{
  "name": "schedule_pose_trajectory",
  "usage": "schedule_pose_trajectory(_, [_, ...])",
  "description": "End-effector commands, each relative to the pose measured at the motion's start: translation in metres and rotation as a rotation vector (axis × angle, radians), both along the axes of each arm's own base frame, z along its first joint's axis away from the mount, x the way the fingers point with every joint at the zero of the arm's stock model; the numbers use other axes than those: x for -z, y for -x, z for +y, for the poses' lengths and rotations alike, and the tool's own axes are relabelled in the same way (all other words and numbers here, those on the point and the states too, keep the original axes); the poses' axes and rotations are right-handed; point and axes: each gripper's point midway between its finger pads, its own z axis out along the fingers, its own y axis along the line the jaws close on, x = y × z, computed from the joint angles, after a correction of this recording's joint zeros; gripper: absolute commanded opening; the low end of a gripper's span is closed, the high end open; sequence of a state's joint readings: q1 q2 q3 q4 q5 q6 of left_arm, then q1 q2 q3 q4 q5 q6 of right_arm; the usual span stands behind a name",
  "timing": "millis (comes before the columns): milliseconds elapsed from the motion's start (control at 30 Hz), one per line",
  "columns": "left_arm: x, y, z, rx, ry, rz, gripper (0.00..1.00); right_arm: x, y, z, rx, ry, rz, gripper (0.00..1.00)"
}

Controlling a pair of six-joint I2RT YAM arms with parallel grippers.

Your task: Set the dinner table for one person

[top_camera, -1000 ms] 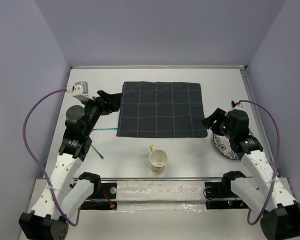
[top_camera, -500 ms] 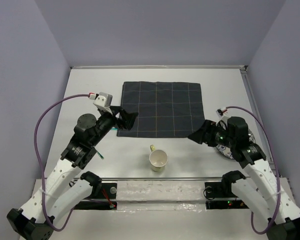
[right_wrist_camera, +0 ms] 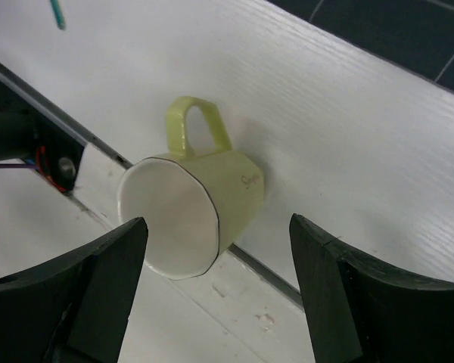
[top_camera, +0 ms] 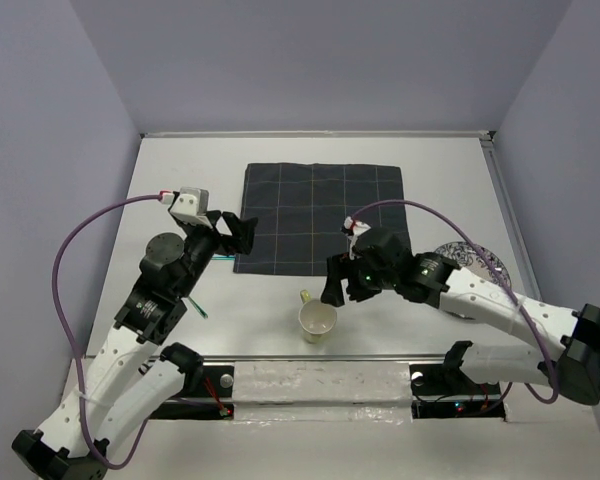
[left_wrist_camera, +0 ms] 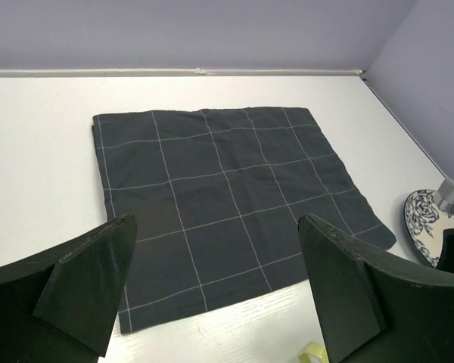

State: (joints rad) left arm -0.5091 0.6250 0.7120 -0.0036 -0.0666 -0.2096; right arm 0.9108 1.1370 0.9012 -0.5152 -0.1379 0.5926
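Note:
The white dinner table carries a dark navy checked cloth mat at its middle. A pale yellow mug stands upright near the front edge; it also shows in the right wrist view. My right gripper is open and empty, just above and behind the mug, its fingers wide on either side of it. My left gripper is open and empty at the mat's left edge. A blue-patterned plate lies at the right, partly hidden by the right arm.
A teal-handled utensil lies on the table left of the mug, partly under the left arm. A metal rail runs along the front edge. Grey walls close the table at back and sides.
My right arm has swung left from the plate to just above the mug. My left gripper has drawn back slightly from the mat's left corner.

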Motion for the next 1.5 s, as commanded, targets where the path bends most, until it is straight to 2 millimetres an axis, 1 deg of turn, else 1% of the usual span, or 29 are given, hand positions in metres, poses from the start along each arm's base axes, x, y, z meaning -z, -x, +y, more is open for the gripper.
schedule_pose_trajectory(0, [-0.017,-0.001,0.006,-0.026,0.005,-0.055,0.99,-0.002,-0.007,0.003,0.013,0.084,-0.074,0.8])
schedule_pose_trajectory(167, [-0.022,0.002,0.008,-0.028,0.017,-0.07,0.99,0.019,0.003,0.006,-0.002,0.14,-0.023,0.78])
schedule_pose_trajectory(233, [-0.022,0.002,0.009,-0.031,0.02,-0.072,0.99,0.024,0.005,0.009,-0.009,0.152,-0.011,0.73])
schedule_pose_trajectory(400, [-0.024,0.003,0.009,-0.028,0.025,-0.075,0.99,0.035,-0.001,0.019,-0.02,0.192,0.005,0.59])
schedule_pose_trajectory(433, [-0.023,0.003,0.009,-0.028,0.023,-0.075,0.99,0.036,0.0,0.021,-0.03,0.197,0.005,0.54])
schedule_pose_trajectory(467, [-0.023,0.004,0.009,-0.027,0.025,-0.076,0.99,0.037,-0.001,0.023,-0.03,0.203,0.008,0.28])
schedule_pose_trajectory(533, [-0.024,0.004,0.01,-0.03,0.028,-0.078,0.99,0.032,-0.01,0.021,0.01,0.213,-0.026,0.03])
schedule_pose_trajectory(567, [-0.024,0.005,0.009,-0.027,0.029,-0.08,0.99,0.027,-0.012,0.022,0.023,0.204,-0.036,0.0])
schedule_pose_trajectory(600, [-0.025,0.005,0.009,-0.024,0.031,-0.079,0.99,0.01,-0.017,0.023,0.036,0.17,-0.07,0.0])
schedule_pose_trajectory(667, [-0.025,0.005,0.008,-0.021,0.031,-0.079,0.99,-0.012,-0.031,0.017,0.094,0.163,-0.151,0.0])
schedule_pose_trajectory(700, [-0.025,0.006,0.008,-0.018,0.033,-0.08,0.99,-0.035,-0.048,0.012,0.158,0.151,-0.221,0.0])
schedule_pose_trajectory(767, [-0.026,0.006,0.008,-0.018,0.035,-0.084,0.99,-0.053,-0.073,-0.004,0.235,0.167,-0.283,0.0])
schedule_pose_trajectory(800, [-0.026,0.006,0.007,-0.015,0.036,-0.082,0.99,-0.065,-0.102,-0.024,0.328,0.17,-0.309,0.0])
schedule_pose_trajectory(867, [-0.025,0.006,0.007,-0.015,0.035,-0.081,0.99,-0.079,-0.137,-0.044,0.388,0.168,-0.368,0.0])
schedule_pose_trajectory(900, [-0.025,0.006,0.006,-0.01,0.037,-0.08,0.99,-0.085,-0.165,-0.071,0.475,0.18,-0.386,0.0])
schedule_pose_trajectory(967, [-0.027,0.007,0.006,-0.01,0.04,-0.085,0.99,-0.099,-0.2,-0.088,0.531,0.184,-0.432,0.0])
schedule_pose_trajectory(1000, [-0.027,0.008,0.006,-0.007,0.04,-0.087,0.99,-0.103,-0.22,-0.111,0.598,0.197,-0.438,0.0])
schedule_pose_trajectory(1033, [-0.027,0.009,0.006,-0.005,0.043,-0.087,0.99,-0.093,-0.238,-0.117,0.613,0.224,-0.423,0.0])
schedule_pose_trajectory(1067, [-0.028,0.009,0.007,-0.007,0.045,-0.091,0.99,-0.108,-0.254,-0.123,0.643,0.21,-0.444,0.0])
schedule_pose_trajectory(1100, [-0.028,0.01,0.007,-0.007,0.046,-0.093,0.99,-0.107,-0.267,-0.131,0.673,0.219,-0.44,0.0])
schedule_pose_trajectory(1133, [-0.029,0.011,0.007,-0.005,0.046,-0.094,0.99,-0.106,-0.281,-0.149,0.719,0.232,-0.433,0.0])
schedule_pose_trajectory(1167, [-0.03,0.011,0.007,-0.005,0.047,-0.098,0.99,-0.102,-0.3,-0.151,0.731,0.238,-0.424,0.0])
schedule_pose_trajectory(1200, [-0.031,0.012,0.007,-0.004,0.05,-0.101,0.99,-0.101,-0.309,-0.153,0.73,0.225,-0.412,0.0])
schedule_pose_trajectory(1233, [-0.031,0.013,0.006,-0.001,0.05,-0.102,0.99,-0.099,-0.319,-0.158,0.741,0.224,-0.405,0.0])
schedule_pose_trajectory(1267, [-0.031,0.014,0.006,0.002,0.052,-0.103,0.99,-0.096,-0.337,-0.168,0.766,0.222,-0.394,0.0])
schedule_pose_trajectory(1367, [-0.031,0.016,0.003,0.013,0.05,-0.104,0.99,-0.086,-0.359,-0.177,0.786,0.21,-0.363,0.0])
schedule_pose_trajectory(1400, [-0.032,0.017,0.002,0.02,0.051,-0.105,0.99,-0.078,-0.372,-0.178,0.794,0.216,-0.35,0.0])
schedule_pose_trajectory(1433, [-0.032,0.017,0.002,0.022,0.049,-0.108,0.99,-0.072,-0.377,-0.184,0.807,0.228,-0.337,0.0])
schedule_pose_trajectory(1467, [-0.033,0.019,0.001,0.027,0.053,-0.109,0.99,-0.067,-0.381,-0.184,0.807,0.233,-0.325,0.0])
